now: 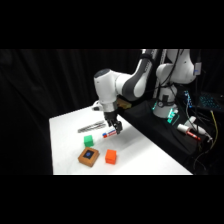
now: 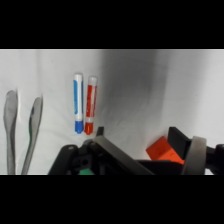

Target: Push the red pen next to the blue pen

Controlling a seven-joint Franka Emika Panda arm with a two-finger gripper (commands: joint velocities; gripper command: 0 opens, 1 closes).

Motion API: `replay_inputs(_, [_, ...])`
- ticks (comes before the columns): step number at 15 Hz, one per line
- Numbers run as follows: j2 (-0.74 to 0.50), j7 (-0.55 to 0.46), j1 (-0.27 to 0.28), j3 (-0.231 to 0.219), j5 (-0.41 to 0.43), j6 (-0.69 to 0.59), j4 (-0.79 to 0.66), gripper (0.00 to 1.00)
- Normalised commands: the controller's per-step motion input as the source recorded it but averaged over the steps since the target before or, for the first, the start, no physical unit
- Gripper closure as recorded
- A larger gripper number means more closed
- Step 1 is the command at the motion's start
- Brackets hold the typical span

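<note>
White table (image 1: 150, 155) fills my side view, and the arm reaches over it from the upper right with the gripper (image 1: 114, 131) low over the middle of the surface, right at the pens. From my wrist view I see one dark fingertip (image 2: 100, 131) just beside the lower end of the red pen (image 2: 90, 106) and another finger (image 2: 179, 139) far over by the orange cube (image 2: 161, 149), so the jaws stand wide apart with nothing between them. The metal tongs (image 2: 22, 127) lie to the left in that view, their two arms running roughly parallel to the pens and a little apart from them. On the side view I see the brown box with a blue top (image 1: 89, 157) near the front edge, the orange cube just beside it, and a green cube (image 1: 88, 141) behind the box. The red pen lies alongside the blue pen (image 2: 78, 102), the two parallel, ends level, touching or nearly so.
</note>
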Motion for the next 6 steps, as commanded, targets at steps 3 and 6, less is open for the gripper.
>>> replay_inputs(3, [-0.28, -0.07, 0.004, -0.039, -0.030, -0.37, 0.12, 0.00])
replay_inputs(6, [-0.16, -0.02, 0.017, -0.043, -0.068, -0.30, 0.14, 0.00])
